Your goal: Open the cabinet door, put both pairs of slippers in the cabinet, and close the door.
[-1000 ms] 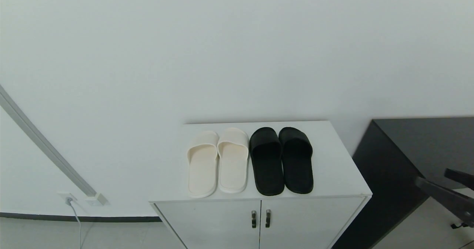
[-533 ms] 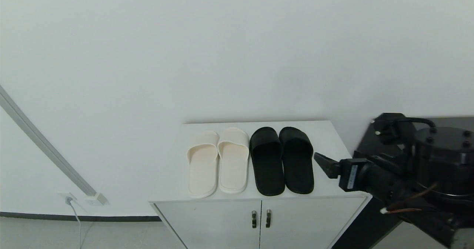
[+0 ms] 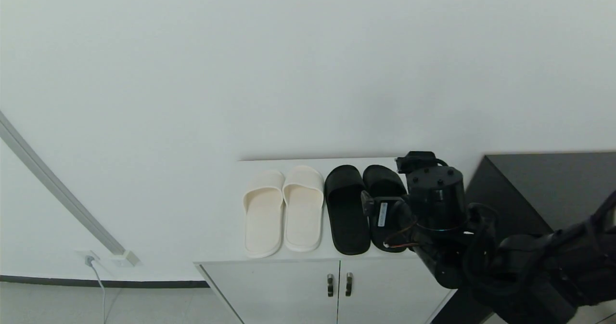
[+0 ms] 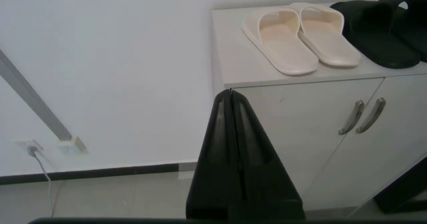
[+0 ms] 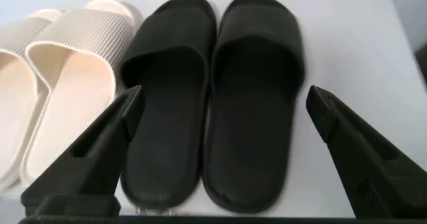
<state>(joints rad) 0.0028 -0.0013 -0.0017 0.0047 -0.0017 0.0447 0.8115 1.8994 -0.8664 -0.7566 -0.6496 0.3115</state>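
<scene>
A white pair of slippers [image 3: 283, 212] and a black pair [image 3: 346, 208] lie side by side on top of the white cabinet [image 3: 433, 179]. Both cabinet doors are shut, and their two metal handles [image 3: 339, 284] meet at the middle. My right gripper [image 3: 368, 203] hovers over the right-hand black slipper, partly hiding it. In the right wrist view this gripper [image 5: 224, 94] is open, its fingers [image 5: 93, 164] spread narrower than the black pair [image 5: 213, 97], touching nothing. My left gripper [image 4: 231, 97] is shut and empty, low in front of the cabinet's left corner [image 4: 223, 84].
A black table [image 3: 544, 184] stands close against the cabinet's right side. A white wall rises right behind the cabinet. On the left wall are a slanting conduit [image 3: 53, 184] and a socket with a cable [image 3: 89, 259] near the floor.
My right arm has come in from the right edge and swung left until its gripper is over the black slippers. The slippers and the doors have not moved.
</scene>
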